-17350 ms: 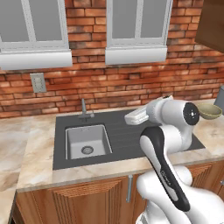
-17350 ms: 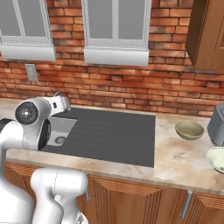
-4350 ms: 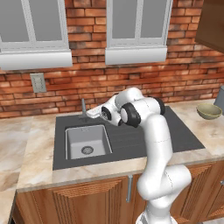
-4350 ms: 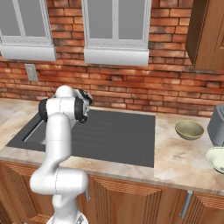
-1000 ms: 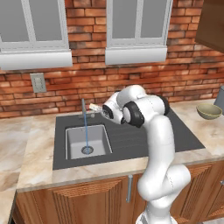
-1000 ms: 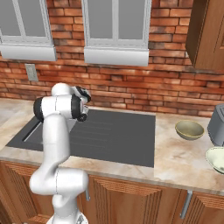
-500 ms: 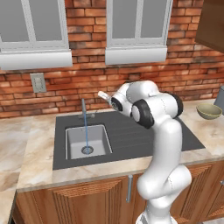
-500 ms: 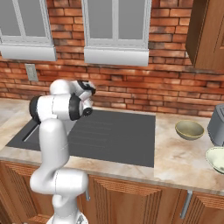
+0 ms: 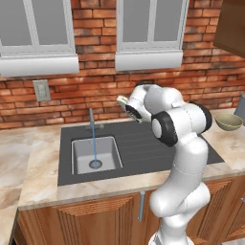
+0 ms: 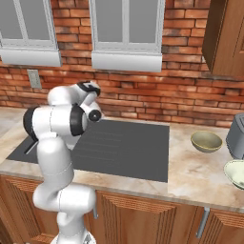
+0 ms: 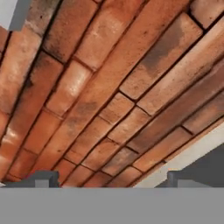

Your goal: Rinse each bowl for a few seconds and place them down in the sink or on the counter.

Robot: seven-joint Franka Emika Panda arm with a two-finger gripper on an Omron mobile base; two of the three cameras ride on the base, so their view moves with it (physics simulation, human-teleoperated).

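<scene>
Since a second ago the gripper has lifted off the faucet toward the brick wall, its fingers now spread wide and empty; water runs into the sink. In the left base view an olive bowl sits at three o'clock on the counter. The right base view adds the paler bowl at four o'clock. The hand view has both fingertips wide before brick. The bowls look rigid, light, probably slippery when wet; pinch the rim.
</scene>
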